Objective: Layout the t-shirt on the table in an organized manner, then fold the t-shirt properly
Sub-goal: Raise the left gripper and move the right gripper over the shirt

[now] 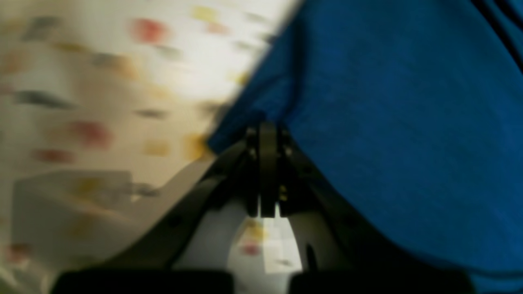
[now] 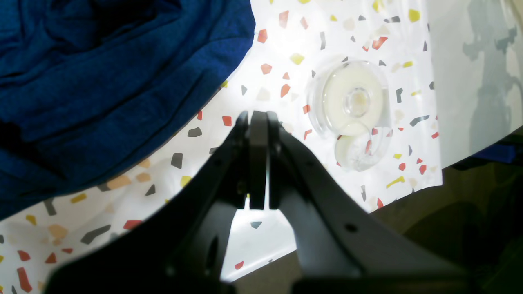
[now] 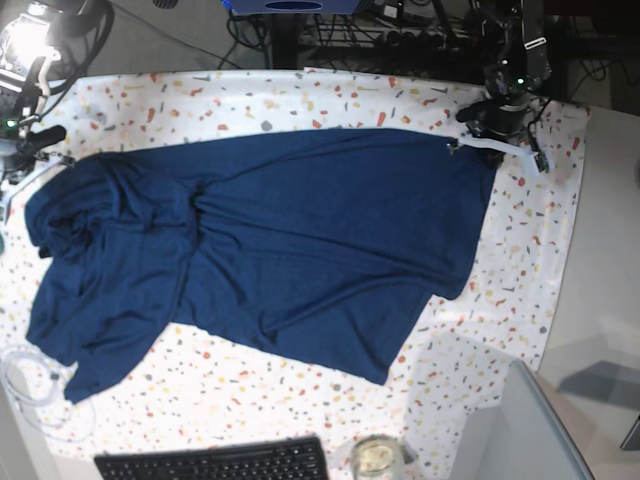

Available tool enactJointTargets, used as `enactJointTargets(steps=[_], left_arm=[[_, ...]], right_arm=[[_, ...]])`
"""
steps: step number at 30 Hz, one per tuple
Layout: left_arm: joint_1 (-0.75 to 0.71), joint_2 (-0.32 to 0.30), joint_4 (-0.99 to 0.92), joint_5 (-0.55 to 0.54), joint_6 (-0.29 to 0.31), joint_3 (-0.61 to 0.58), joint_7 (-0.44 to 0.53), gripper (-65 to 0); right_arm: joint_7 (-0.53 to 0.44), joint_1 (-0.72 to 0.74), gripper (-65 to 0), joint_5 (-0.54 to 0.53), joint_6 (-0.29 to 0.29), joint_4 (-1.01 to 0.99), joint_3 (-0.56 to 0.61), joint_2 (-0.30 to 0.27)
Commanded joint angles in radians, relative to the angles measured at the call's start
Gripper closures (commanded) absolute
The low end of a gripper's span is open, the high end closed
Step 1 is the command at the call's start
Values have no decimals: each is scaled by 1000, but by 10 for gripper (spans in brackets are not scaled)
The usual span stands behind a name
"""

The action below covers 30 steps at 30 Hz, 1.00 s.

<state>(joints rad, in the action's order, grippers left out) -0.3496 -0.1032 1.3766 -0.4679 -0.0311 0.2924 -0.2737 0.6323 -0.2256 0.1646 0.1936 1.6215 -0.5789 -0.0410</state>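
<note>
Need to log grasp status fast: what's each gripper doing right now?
Left gripper: closed on the t-shirt edge.
Right gripper: closed, empty, over the table.

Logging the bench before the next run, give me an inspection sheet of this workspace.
Surface: table, white with coloured flecks.
Job's things: t-shirt spread but wrinkled, bunched toward the base view's left.
Clutter: clear tape dispenser; keyboard; glass jar.
Pincers: left pincer shut on the t-shirt's edge; right pincer shut, holding nothing, above the table.
Cables: white cable coil at the table edge.
Surroundings: grey panel beside the table.
</note>
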Motion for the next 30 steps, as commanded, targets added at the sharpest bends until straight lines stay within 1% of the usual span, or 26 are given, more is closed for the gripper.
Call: enactJointTargets(steps=[1,8,11,13,16,19,22,24,25,26,28,29,30], left_arm=[[2,-3,14,1,0,9,21,0],[1,-5,20,2,0,20,20,0],[-30,-3,56,-5,0,21,21,0],[-58,7,111,-7,0,23,21,0],[-108,40,194,-7,0,69,21,0],[-125,63,214,-7,1,118,20,0],[-119,64,172,-9,4,150,18,0],[-116,64,142,-9,6,166,18,0],[-116,63,136,-9,6,172,18,0],[-116,63,131,-9,6,179,18,0],[-118,61,128,-9,6,199,18,0],[-118,61,128,-9,6,207,18,0],[-116,61,128,-9,6,218,18,0]], right_arm=[[-18,7,0,3,-7,16,-5,-12],[-18,7,0,3,-7,16,-5,-12],[-18,5,0,3,-7,16,-5,-12],[-18,5,0,3,-7,16,-5,-12],[-18,-2,0,-3,-7,23,-5,-9],[-18,-16,0,-92,-7,27,-5,0],[-16,-36,0,-207,-7,27,0,-3],[-15,-42,0,-234,-7,27,6,-4],[-13,-41,-2,-234,-1,27,21,-3],[-13,-41,-2,-234,22,27,50,-6],[-10,-44,-9,-233,91,30,116,-23],[-2,-44,-36,-233,123,32,145,-27],[22,-37,-80,-233,149,33,165,-26]])
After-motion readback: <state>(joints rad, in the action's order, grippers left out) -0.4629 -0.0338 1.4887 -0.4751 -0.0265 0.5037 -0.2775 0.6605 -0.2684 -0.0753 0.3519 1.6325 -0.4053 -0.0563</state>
